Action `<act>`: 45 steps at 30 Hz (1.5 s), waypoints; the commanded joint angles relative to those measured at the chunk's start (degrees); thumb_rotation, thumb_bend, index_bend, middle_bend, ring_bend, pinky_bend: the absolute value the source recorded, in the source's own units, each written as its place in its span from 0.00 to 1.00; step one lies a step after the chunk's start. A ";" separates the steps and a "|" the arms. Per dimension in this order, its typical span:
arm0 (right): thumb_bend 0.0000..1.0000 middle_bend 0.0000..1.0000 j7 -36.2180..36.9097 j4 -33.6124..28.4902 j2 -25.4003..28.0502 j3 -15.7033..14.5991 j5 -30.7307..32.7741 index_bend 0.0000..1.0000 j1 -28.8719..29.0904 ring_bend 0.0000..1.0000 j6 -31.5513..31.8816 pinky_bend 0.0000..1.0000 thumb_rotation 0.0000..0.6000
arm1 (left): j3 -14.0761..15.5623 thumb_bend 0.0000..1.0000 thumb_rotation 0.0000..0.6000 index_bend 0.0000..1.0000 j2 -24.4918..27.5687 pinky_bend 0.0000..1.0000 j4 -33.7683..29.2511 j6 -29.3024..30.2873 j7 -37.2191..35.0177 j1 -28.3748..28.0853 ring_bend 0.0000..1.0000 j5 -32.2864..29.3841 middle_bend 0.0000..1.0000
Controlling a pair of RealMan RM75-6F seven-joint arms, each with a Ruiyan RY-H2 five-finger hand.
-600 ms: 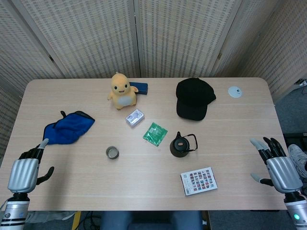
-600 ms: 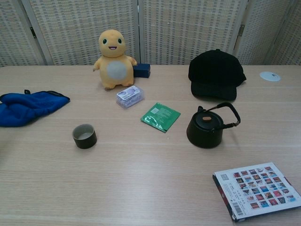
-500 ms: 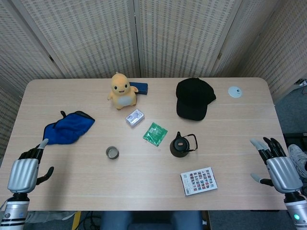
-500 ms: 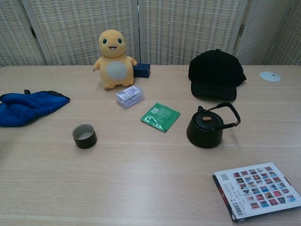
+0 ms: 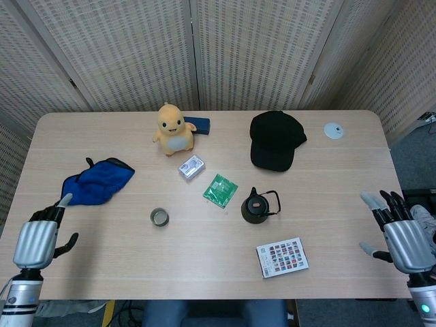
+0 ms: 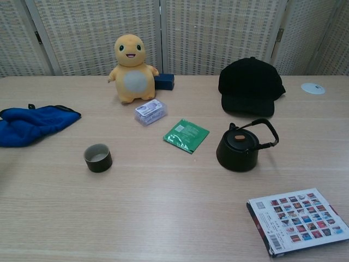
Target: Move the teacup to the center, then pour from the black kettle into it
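— Where is the teacup (image 5: 159,217) sitting right now?

— It is standing upright on the table (image 5: 204,262), left of the middle, well apart from the black kettle (image 5: 256,207), which is sitting to its right with its handle leaning off to the right side.

— Which hand is looking nearer to the cup?

— The left hand (image 5: 37,238), I am judging. It is hovering at the near left corner, so the cup is lying ahead of it and off to its right. The right hand (image 5: 400,234) is hanging at the near right edge, closer to the kettle than to the cup.

— Are they gripping anything?

— No. Both are showing fingers spread apart and holding nothing.

— Anything you are struggling to make out?

— The chest view is showing neither hand, and both arms are getting cut off at the bottom of the head view. I am also failing to tell whether the cup or kettle has anything inside, and the kettle's spout is hard to pick out.
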 commanded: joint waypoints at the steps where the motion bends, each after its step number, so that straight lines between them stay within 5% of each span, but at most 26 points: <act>1: 0.07 0.16 -0.44 -0.39 0.21 0.20 0.18 0.04 0.15 0.00 -0.08 0.00 1.00 | -0.65 0.30 1.00 0.10 0.11 0.29 1.36 -2.00 -1.15 -1.24 0.32 0.90 0.20; 7: 0.07 0.16 -1.59 -1.49 0.57 0.49 0.22 0.04 0.66 0.00 -0.52 0.00 1.00 | -2.04 0.30 1.00 0.15 -0.56 0.37 4.99 -9.13 -4.75 -5.52 0.51 1.78 0.40; 21: 0.07 0.16 -2.66 -2.42 0.88 0.47 0.38 0.04 0.78 0.00 -0.62 0.00 1.00 | -2.58 0.29 1.00 0.19 -5.63 0.85 16.13 -30.52 -9.89 -18.19 0.85 2.13 0.70; 29: 0.07 0.16 -2.34 -1.91 0.70 0.40 0.64 0.04 0.65 0.00 -0.56 0.00 1.00 | -3.10 0.29 1.00 0.19 -10.52 0.88 20.32 -38.18 -7.86 -23.25 0.87 -0.78 0.73; 45: 0.07 0.16 -1.95 -1.79 1.05 0.20 0.88 0.04 0.24 0.00 -0.19 0.00 1.00 | -3.66 0.29 1.00 0.19 -15.93 0.88 23.33 -42.74 -4.10 -28.18 0.87 -4.78 0.74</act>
